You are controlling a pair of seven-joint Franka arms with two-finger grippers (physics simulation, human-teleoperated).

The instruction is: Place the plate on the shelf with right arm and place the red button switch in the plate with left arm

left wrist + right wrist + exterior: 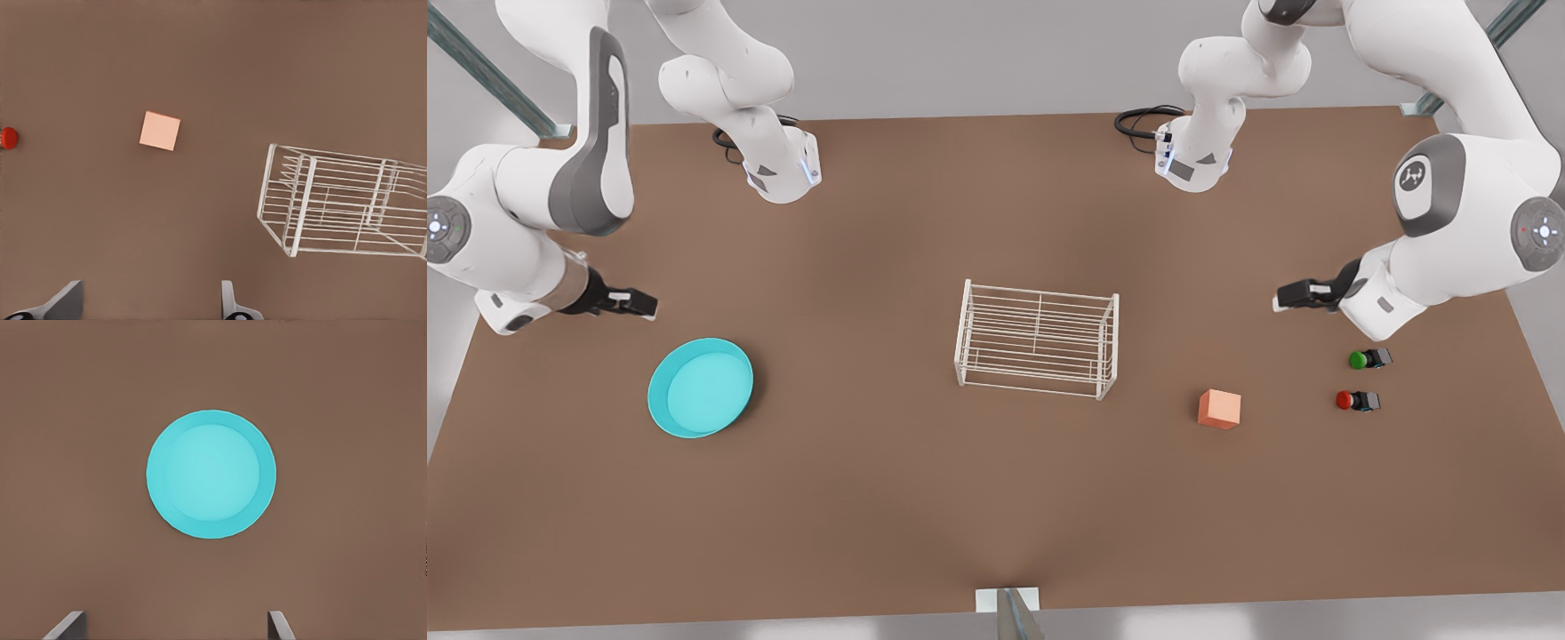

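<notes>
The turquoise plate (pixel 701 387) (pixel 211 474) lies flat on the brown table at the front view's left. My right gripper (pixel 645 305) (pixel 175 625) hovers above and just behind it, open and holding nothing. The white wire shelf (pixel 967 333) (pixel 297 207) stands at the table's middle with nothing on it. The red button switch (pixel 1345 400) (pixel 9 138) sits near the front view's right edge. My left gripper (pixel 1279 298) (pixel 147 303) hangs above the table behind the switch, open and holding nothing.
A green-capped button (pixel 1358 359) sits just behind the red one. An orange cube (pixel 1219 409) (pixel 160 131) rests between the shelf and the buttons. Both arm bases (pixel 783 173) stand along the far edge of the table.
</notes>
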